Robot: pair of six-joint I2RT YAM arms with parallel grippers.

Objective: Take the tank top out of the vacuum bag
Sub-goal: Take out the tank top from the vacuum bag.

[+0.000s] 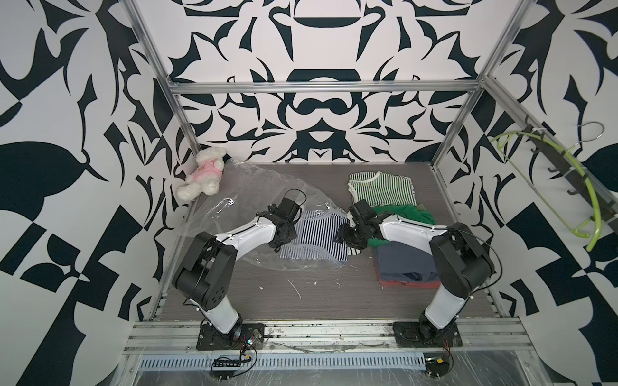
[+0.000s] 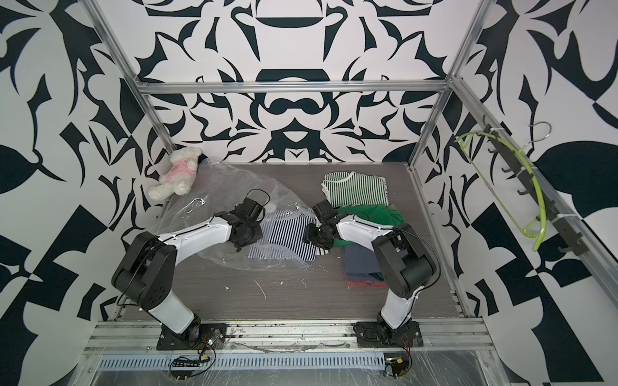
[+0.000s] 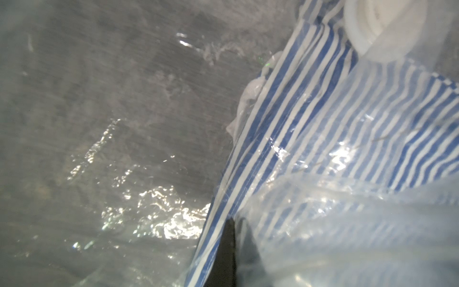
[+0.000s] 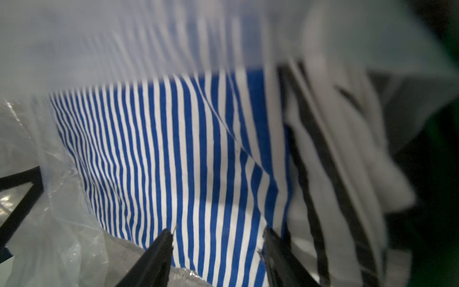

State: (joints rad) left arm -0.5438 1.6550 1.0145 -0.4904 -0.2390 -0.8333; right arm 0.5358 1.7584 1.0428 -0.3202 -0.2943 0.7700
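Observation:
The vacuum bag point(image 1: 254, 187) is crinkly clear plastic, spread from the back left to the table's middle in both top views point(image 2: 234, 187). The blue-and-white striped tank top point(image 1: 317, 239) lies at its open end, partly under the film. My left gripper point(image 1: 279, 245) is shut on the bag's film at the tank top's left edge; in the left wrist view its fingertips point(image 3: 229, 223) meet with plastic between them. The round white valve point(image 3: 380, 24) shows there. My right gripper point(image 4: 217, 231) is open, its fingers straddling the tank top point(image 4: 186, 149) at the right edge.
A white plush bear point(image 1: 204, 173) sits at the back left corner. Folded clothes fill the right side: a green-striped shirt point(image 1: 381, 187), a green garment point(image 1: 408, 214) and a blue and red stack point(image 1: 401, 267). A green hanger point(image 1: 588, 200) hangs on the right rail.

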